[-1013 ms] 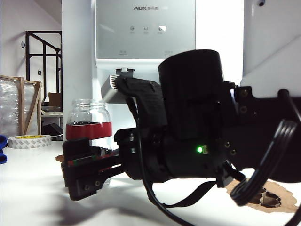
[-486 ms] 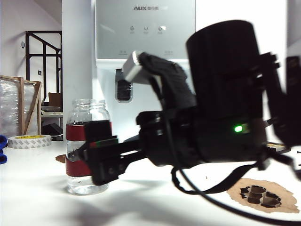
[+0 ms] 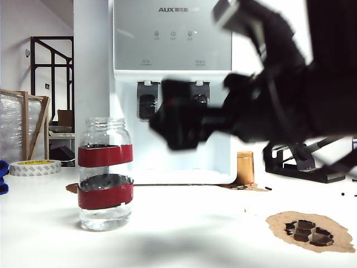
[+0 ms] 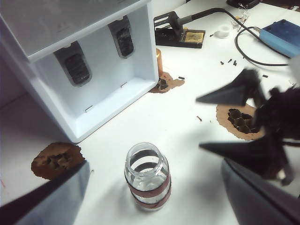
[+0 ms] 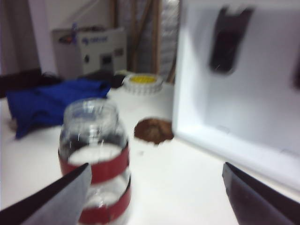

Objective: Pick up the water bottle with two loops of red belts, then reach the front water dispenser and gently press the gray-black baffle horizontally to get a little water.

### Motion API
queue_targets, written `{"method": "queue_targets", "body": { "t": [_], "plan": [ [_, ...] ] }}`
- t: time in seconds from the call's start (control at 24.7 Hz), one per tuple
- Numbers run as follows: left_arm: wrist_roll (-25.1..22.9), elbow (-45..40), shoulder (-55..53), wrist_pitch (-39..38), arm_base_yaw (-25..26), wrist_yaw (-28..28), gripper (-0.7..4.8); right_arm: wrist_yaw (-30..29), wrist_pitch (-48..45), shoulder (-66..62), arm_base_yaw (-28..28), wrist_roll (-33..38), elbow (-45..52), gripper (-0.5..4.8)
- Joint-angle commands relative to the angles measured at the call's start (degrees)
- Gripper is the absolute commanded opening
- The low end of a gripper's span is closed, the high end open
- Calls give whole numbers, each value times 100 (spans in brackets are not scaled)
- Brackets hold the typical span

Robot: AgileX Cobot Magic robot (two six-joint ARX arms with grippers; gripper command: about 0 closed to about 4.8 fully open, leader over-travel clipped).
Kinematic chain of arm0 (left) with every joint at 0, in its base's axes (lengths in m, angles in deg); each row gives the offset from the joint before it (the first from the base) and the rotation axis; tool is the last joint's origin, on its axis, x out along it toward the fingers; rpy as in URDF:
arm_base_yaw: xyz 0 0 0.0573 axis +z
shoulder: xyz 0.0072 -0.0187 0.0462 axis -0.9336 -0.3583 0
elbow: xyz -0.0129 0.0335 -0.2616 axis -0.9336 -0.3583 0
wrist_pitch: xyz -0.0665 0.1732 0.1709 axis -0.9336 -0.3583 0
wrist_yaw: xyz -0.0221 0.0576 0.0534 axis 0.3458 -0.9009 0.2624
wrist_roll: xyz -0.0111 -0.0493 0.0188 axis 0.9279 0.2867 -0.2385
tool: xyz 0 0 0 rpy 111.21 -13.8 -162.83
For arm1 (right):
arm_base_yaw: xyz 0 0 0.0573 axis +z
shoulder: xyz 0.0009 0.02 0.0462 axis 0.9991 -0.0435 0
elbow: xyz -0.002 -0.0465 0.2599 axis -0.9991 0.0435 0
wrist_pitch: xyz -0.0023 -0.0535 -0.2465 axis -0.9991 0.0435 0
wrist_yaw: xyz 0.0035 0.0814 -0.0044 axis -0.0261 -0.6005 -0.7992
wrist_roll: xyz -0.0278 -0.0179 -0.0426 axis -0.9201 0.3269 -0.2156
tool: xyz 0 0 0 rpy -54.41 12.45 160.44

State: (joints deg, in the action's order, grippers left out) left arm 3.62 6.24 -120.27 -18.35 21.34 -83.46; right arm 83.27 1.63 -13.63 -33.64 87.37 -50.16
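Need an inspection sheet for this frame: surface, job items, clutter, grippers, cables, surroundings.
Surface: white table with brown patches.
Job's things: bottle upright, ungripped, lid off; dispenser behind it, two dark levers.
Clutter: copper cylinder, tape roll, blue cloth, soldering-iron stand.
Grippers: left gripper open, above the bottle; right gripper open, raised, blurred, facing the bottle.
Cables: black cable by a blue box.
Surroundings: black rack, wrapped crates.
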Motion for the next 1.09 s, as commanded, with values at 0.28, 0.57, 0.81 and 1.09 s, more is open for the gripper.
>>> {"method": "queue_targets", "body": {
  "t": [0.28,0.57,0.81,1.09],
  "plan": [
    [85,114,2,9,-2,22,479,350,1941,1867,-2,-549,22,302],
    [87,173,4,-55,0,-2,479,1318,3862,3552,-7,-551,-7,31],
    [87,173,4,-42,2,-52,479,2260,6492,4605,-20,-719,-490,-4],
    [85,173,46,35,4,-404,322,3292,7681,5268,-37,-782,-713,-4]
  ]
}}
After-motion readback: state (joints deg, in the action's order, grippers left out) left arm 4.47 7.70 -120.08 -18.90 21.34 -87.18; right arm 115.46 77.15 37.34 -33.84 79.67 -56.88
